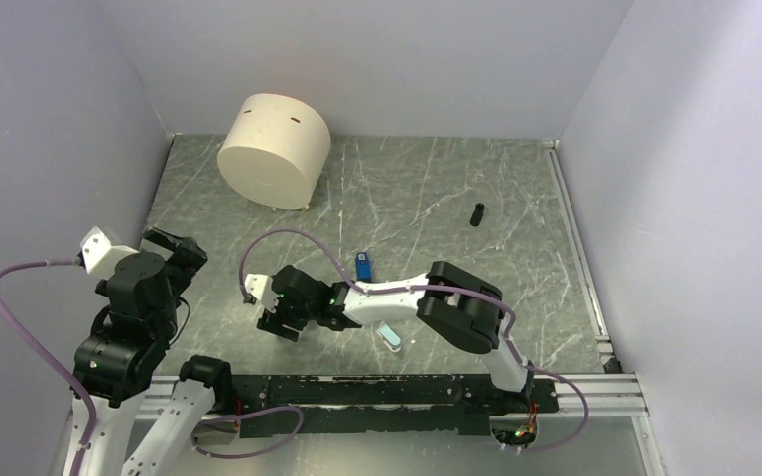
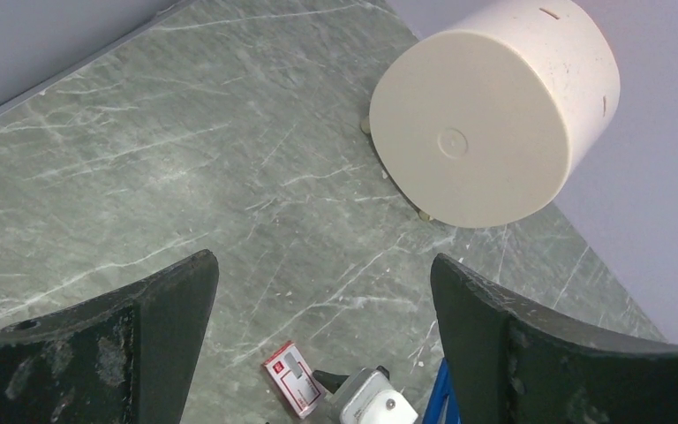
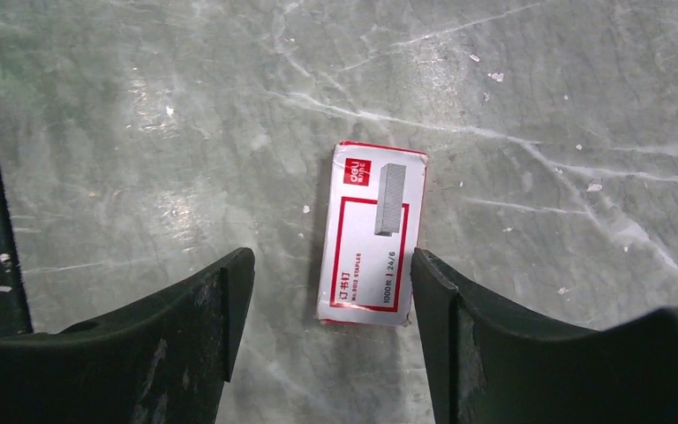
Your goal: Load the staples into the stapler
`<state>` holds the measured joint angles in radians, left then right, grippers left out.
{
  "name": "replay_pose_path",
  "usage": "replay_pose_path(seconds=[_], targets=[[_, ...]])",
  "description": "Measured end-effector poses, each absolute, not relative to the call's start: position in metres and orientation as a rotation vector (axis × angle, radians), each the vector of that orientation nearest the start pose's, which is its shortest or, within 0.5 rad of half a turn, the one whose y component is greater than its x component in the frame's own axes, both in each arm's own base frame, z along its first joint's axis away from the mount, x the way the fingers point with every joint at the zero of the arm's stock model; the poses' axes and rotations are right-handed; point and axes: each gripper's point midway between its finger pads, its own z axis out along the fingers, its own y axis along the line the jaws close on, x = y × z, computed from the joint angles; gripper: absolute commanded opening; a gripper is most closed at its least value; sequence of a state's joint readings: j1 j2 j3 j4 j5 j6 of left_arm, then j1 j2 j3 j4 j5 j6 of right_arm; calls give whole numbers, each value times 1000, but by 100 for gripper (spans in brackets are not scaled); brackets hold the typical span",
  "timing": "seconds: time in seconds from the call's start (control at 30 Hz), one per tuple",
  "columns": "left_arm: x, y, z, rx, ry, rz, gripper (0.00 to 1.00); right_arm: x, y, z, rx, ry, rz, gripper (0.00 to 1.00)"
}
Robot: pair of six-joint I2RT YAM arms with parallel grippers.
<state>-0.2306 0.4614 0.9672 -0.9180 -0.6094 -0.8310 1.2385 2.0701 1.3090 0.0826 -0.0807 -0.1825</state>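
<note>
The staples box is hidden under the wrist of the right arm (image 1: 397,296) in the overhead view; only the wrist cameras show it. No loose staples can be made out, only the closed red-and-white staples box (image 3: 372,234) lying flat on the tabletop (image 3: 141,132). In the left wrist view the stapler (image 2: 441,397) is cut off by the bottom edge and shows as a blue sliver beside one finger.

The right jaws stand open, with a dark finger (image 3: 141,353) on either side of the box's near end. The rest of the box reaches out past the fingertips. One tip looks level with the box's edge, but whether it touches cannot be told.

The right arm stretches leftward across the front of the tabletop, elbow bent and wrist turned down. The left arm (image 1: 134,297) is folded up at the left edge with its jaws spread wide. Seen from overhead, the stapler (image 1: 362,265) lies just beyond the right forearm. Farther back stand a small black cylinder (image 1: 477,214) and a cream drum (image 1: 274,149).
</note>
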Motion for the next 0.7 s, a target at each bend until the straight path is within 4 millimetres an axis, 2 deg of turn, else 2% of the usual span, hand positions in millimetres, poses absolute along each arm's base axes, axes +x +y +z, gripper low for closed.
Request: replay_pose_path(seconds=[0.33, 0.7], targets=[[189, 31, 278, -921, 1695, -112, 96, 183, 510, 23, -1493, 1776, 592, 68], [192, 26, 274, -910, 1727, -119, 96, 189, 510, 22, -1445, 1831, 589, 70]])
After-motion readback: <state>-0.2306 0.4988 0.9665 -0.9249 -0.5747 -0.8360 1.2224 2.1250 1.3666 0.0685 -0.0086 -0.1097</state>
